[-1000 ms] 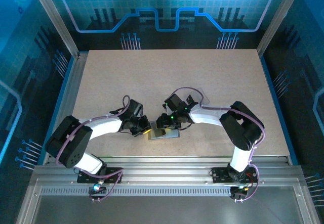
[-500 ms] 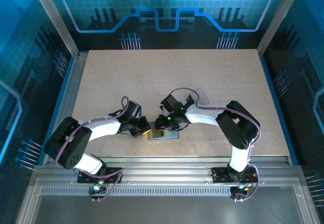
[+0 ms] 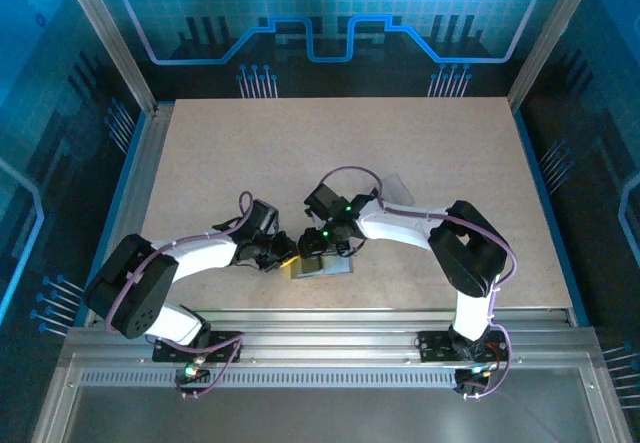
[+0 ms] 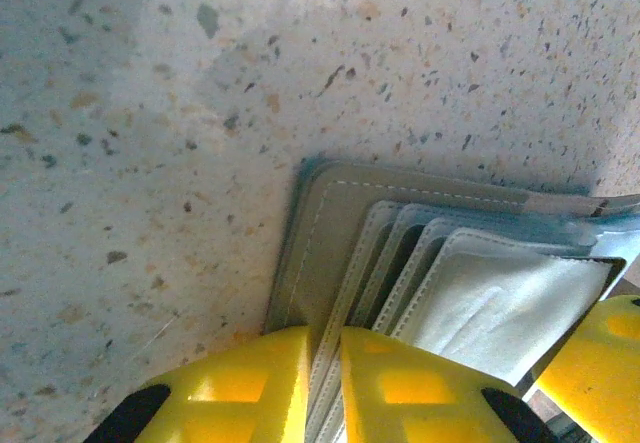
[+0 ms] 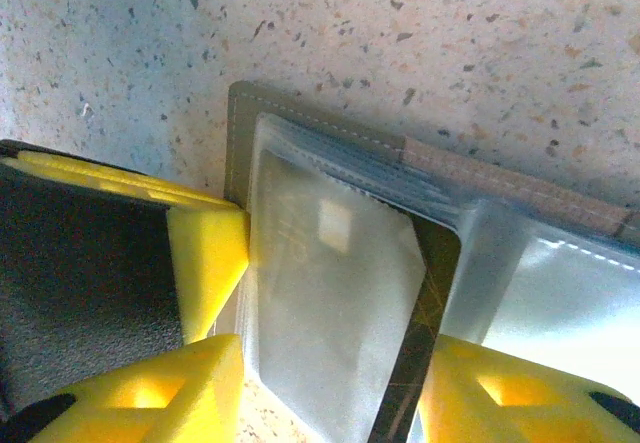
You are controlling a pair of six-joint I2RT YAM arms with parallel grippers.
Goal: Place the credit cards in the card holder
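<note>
Though amid blue walls [image 3: 330,8], speckled beige table [image 3: 230,153].

I can read nothing here. The card holder [image 5: 238,133] carries plain stitching and no brand. The dark card [image 5: 435,283] in its clear pocket shows no print that I can make out. The blue back wall [image 3: 330,3] bears a gear and circuit lines, without words.

Black card [image 5: 425,308] in open card holder [image 5: 238,133]
</note>
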